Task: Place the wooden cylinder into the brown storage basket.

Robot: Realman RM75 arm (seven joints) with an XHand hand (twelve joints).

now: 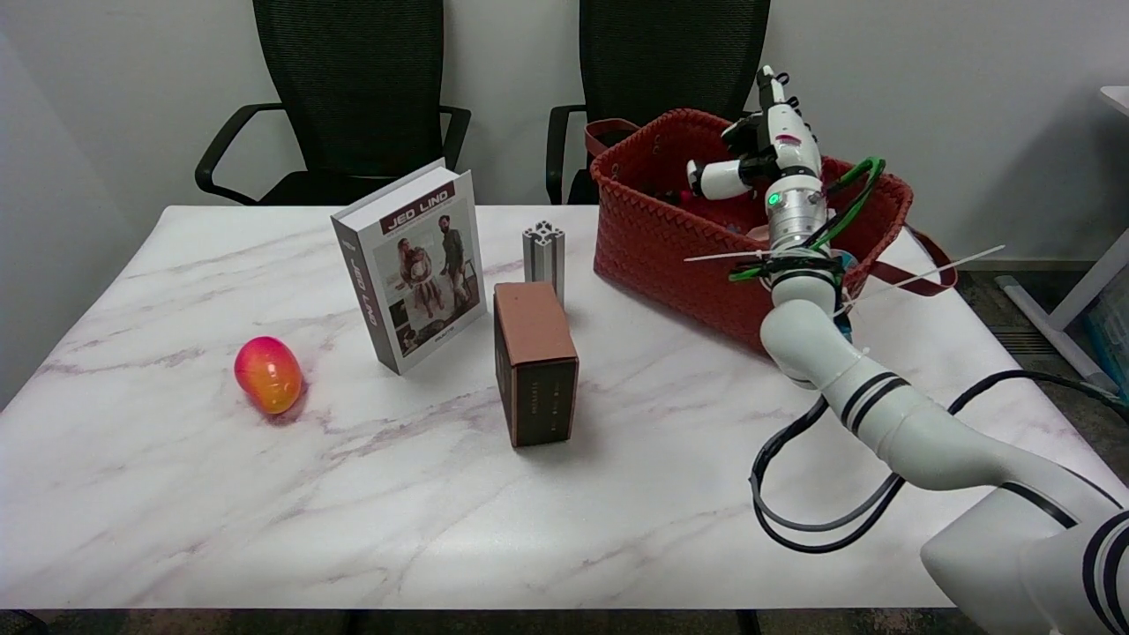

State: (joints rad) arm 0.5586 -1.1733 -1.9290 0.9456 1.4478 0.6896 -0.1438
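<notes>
The brown woven storage basket [654, 231] stands at the back right of the marble table. My right hand [766, 145] is over the basket's inside, with its fingers pointing up and the thumb sticking out to the left. Nothing shows between the fingers. The wooden cylinder is not plainly visible. A small pale shape [757, 233] lies inside the basket beside my wrist, and I cannot tell what it is. My forearm crosses the basket's near right wall and hides part of the inside.
An upright book [413, 265] stands left of centre. Near the middle are a brown box [534, 362] and, behind it, a short aluminium profile [544, 254]. A red-orange fruit [268, 374] lies at the left. Two black chairs stand behind the table.
</notes>
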